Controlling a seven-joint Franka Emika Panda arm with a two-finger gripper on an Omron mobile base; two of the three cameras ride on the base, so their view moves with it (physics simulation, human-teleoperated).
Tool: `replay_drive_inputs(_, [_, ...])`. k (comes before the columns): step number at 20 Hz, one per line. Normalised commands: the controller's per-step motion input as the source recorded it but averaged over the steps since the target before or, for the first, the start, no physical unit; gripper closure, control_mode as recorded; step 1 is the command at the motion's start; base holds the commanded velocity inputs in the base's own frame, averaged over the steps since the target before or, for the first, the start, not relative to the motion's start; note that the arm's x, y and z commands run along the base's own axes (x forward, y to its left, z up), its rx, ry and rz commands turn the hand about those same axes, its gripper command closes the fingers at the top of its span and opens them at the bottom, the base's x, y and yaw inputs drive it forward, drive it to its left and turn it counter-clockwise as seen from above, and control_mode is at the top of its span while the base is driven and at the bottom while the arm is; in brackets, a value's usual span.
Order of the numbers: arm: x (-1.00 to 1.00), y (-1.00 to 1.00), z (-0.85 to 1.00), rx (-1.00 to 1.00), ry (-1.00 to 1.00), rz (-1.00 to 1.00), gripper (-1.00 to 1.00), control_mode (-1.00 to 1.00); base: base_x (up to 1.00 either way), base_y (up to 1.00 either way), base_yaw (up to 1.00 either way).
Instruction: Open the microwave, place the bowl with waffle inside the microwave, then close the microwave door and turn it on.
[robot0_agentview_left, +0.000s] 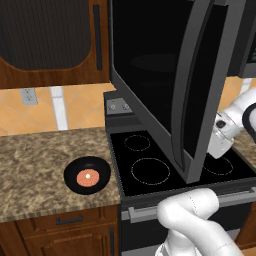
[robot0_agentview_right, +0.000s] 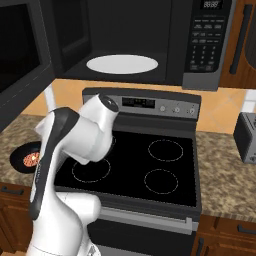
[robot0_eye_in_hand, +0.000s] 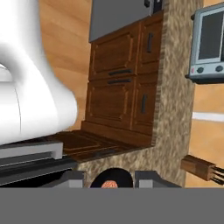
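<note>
**Microwave door wide open, bowl on counter left of stove**

Microwave (robot0_agentview_right: 135, 40) hangs above the stove (robot0_agentview_right: 145, 165). Microwave door (robot0_agentview_left: 165, 85) is swung fully out toward the camera in the left base view, its dark bar handle (robot0_agentview_left: 187, 90) running down the free edge. Cavity exposed in the right base view, white turntable plate (robot0_agentview_right: 122, 64) on its floor, keypad panel (robot0_agentview_right: 205, 42) to the right of the cavity.

Bowl (robot0_agentview_left: 87, 175) sits upright on the granite counter (robot0_agentview_left: 35, 170), just beside the stove's left edge, not touching it. Waffle (robot0_agentview_left: 88, 177) lies flat in the bowl, pale dot at its centre. In the right base view the bowl shows partly hidden behind the arm.

Gripper (robot0_eye_in_hand: 109, 180): the 2 fingertips are spread with a gap between them, nothing pinched. The bowl's rim appears in that gap in the hand view, well beyond the tips; how far, probably can't be judged from this angle.

Toaster on the counter right of the stove. Knife block (robot0_eye_in_hand: 199, 167) in the hand view.
</note>
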Motion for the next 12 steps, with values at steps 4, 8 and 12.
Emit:
replay_drive_inputs(4, [0.60, 0.11, -0.34, 0.00, 0.11, 0.03, -1.00, -1.00, 0.00, 0.00, 0.00])
replay_drive_inputs(8, [0.81, 0.01, -0.15, 0.01, 0.15, 0.10, -1.00, -1.00, 0.00, 0.00, 0.00])
replay_drive_inputs(12, [0.78, 0.23, -0.11, 0.00, 0.17, 0.10, -1.00, -1.00, 0.00, 0.00, 0.00])
